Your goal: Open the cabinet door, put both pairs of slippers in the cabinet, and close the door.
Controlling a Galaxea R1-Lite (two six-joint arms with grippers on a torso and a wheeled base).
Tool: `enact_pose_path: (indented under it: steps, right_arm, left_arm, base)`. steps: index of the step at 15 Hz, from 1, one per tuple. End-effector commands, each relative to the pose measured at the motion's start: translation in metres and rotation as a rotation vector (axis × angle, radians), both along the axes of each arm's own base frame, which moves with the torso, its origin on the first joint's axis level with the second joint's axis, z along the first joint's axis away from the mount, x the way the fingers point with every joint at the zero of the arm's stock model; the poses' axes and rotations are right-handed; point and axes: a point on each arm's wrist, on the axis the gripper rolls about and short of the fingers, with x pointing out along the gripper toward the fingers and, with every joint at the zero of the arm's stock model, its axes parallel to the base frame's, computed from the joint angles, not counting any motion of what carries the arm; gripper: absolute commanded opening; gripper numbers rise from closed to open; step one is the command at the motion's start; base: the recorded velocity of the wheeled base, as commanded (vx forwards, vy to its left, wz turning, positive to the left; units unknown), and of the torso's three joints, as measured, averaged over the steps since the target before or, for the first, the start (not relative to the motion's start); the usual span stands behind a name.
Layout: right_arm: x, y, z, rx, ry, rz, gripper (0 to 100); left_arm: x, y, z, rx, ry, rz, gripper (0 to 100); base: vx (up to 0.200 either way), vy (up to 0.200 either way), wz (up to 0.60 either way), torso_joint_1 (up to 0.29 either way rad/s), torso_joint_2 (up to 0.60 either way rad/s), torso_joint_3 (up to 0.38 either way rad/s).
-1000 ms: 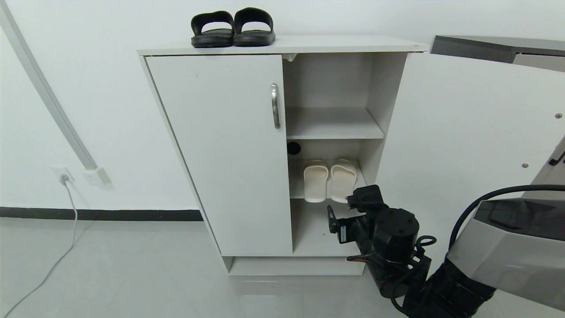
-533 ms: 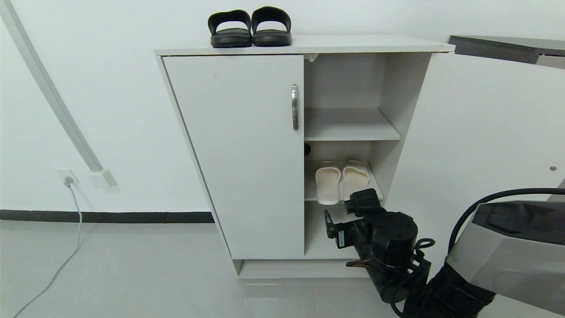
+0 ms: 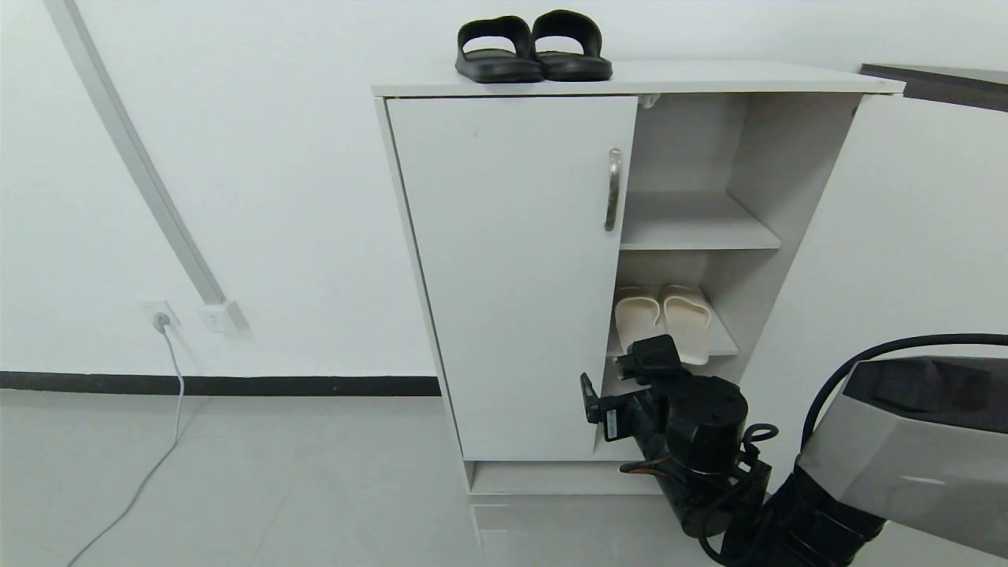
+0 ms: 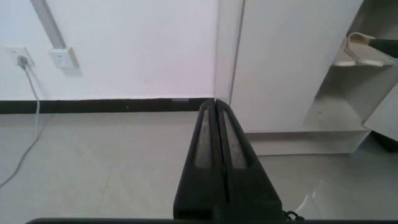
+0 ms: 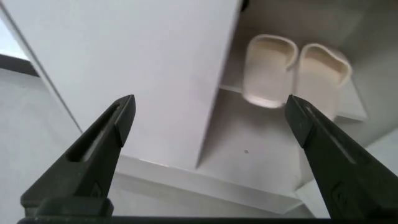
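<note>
Since a second ago the head camera has swung, setting the cabinet (image 3: 787,157) farther right in view; the right hand (image 5: 208,112) stays low before its open side, fingers (image 5: 99,149) wide apart, near the closed left door's (image 3: 512,276) free edge. White slippers (image 3: 663,319) lie at the middle shelf's (image 3: 724,342) front edge, black slippers (image 3: 534,49) on the cabinet top's front edge. Over grey floor (image 3: 236,472) hangs the left hand (image 4: 215,109), fingers pressed together.

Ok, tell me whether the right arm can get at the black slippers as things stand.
Probably yes: the black slippers sit uncovered on the cabinet top, and the right hand is open and empty. It is low, though, and must rise.
</note>
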Motion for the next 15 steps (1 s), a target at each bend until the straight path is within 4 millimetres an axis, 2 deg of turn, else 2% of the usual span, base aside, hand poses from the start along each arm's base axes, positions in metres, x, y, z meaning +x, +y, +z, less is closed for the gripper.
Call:
enact_pose_path:
  steps: [1, 15]
  right_arm:
    - [0.0001, 0.0002, -0.0012, -0.002, 0.002, 0.0, 100]
    - [-0.0024, -0.0005, -0.0051, 0.009, -0.006, 0.037, 100]
  left_arm:
    - [0.0001, 0.0, 0.0, 0.002, 0.001, 0.001, 0]
    - [0.0001, 0.0, 0.0, 0.002, 0.001, 0.001, 0]
  base:
    - [0.0, 0.0, 0.0, 0.0, 0.0, 0.0]
    - [0.0, 0.0, 0.0, 0.0, 0.0, 0.0]
